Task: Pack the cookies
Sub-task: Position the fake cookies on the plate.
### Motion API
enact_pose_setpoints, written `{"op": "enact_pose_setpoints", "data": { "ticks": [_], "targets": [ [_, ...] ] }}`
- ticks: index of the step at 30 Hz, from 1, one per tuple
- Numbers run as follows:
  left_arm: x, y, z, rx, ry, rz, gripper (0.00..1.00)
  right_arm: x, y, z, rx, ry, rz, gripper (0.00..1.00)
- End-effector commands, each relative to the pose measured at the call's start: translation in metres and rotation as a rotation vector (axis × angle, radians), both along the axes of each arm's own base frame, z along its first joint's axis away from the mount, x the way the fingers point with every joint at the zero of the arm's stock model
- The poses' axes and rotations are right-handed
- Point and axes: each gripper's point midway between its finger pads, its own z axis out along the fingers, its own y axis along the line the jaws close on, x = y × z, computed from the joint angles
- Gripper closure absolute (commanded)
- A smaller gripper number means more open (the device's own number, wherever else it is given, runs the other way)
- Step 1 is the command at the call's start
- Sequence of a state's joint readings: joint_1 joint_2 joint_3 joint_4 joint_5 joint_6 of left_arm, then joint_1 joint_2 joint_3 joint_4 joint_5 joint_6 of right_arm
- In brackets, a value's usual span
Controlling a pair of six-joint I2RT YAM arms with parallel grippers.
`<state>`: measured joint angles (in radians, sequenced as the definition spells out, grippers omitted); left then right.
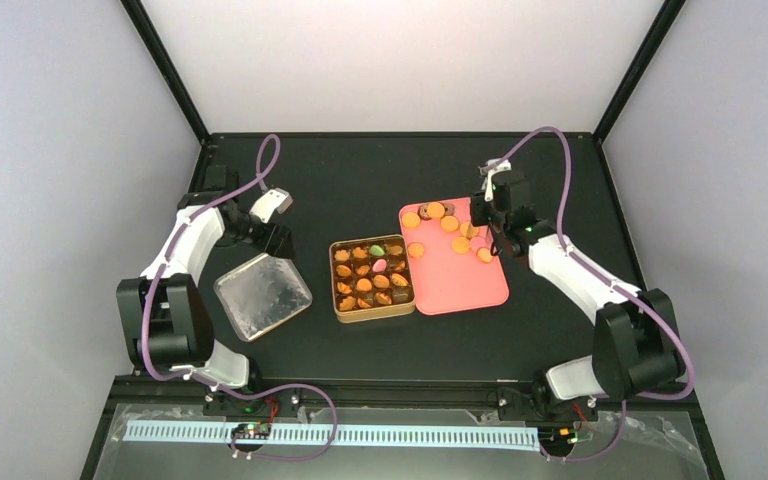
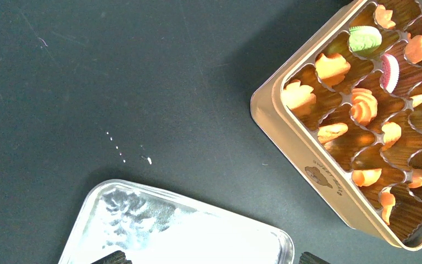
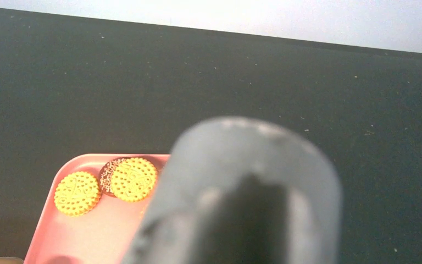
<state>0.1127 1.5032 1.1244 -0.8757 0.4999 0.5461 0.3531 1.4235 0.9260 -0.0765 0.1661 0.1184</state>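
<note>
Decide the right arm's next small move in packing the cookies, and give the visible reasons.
Probably lower the right gripper onto the nearest loose cookie and close the jaws on it. It hangs over the pink tray, where several more lie unpacked, while the tin beside it seems to have free compartments. The right wrist view is blocked, so aim cannot be checked.

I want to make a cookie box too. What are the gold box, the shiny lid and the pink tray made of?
The gold box looks like thin painted metal: smooth walls, soft sheen. The shiny lid seems bare metal, mirror-bright with glare. The pink tray is probably plastic: matte, even colour, rounded rim.
</note>
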Motion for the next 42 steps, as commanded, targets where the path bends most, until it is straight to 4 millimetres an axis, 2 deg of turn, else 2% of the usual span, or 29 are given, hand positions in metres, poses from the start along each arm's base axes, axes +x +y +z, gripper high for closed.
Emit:
{"op": "enact_pose_setpoints", "data": {
  "ticks": [1, 10, 15, 18, 27, 31, 42],
  "targets": [
    [0.004, 0.0, 0.01, -0.019, -0.028, -0.006, 0.18, -0.006, -0.011, -0.001, 0.001, -0.013, -0.047, 0.64],
    [0.002, 0.001, 0.008, -0.013, -0.028, -0.007, 0.18, 0.002, -0.014, 0.008, -0.022, -0.035, -0.071, 0.64],
    [0.002, 0.0, 0.008, -0.019, -0.025, -0.005, 0.18, 0.011, -0.006, 0.016, -0.024, -0.039, -0.037, 0.64],
    [0.002, 0.001, 0.009, -0.015, -0.028, -0.005, 0.18, 0.016, -0.003, 0.011, -0.031, -0.02, -0.027, 0.64],
    [0.002, 0.002, 0.006, -0.015, -0.025, -0.005, 0.18, -0.004, -0.008, -0.009, -0.019, 0.022, -0.028, 0.65],
    [0.002, 0.001, 0.006, -0.021, -0.026, -0.005, 0.18, -0.011, -0.013, -0.012, -0.023, 0.022, -0.047, 0.7],
    [0.002, 0.001, 0.004, -0.025, -0.023, -0.003, 0.18, -0.016, -0.023, 0.03, -0.021, -0.063, -0.08, 0.77]
  ]
}}
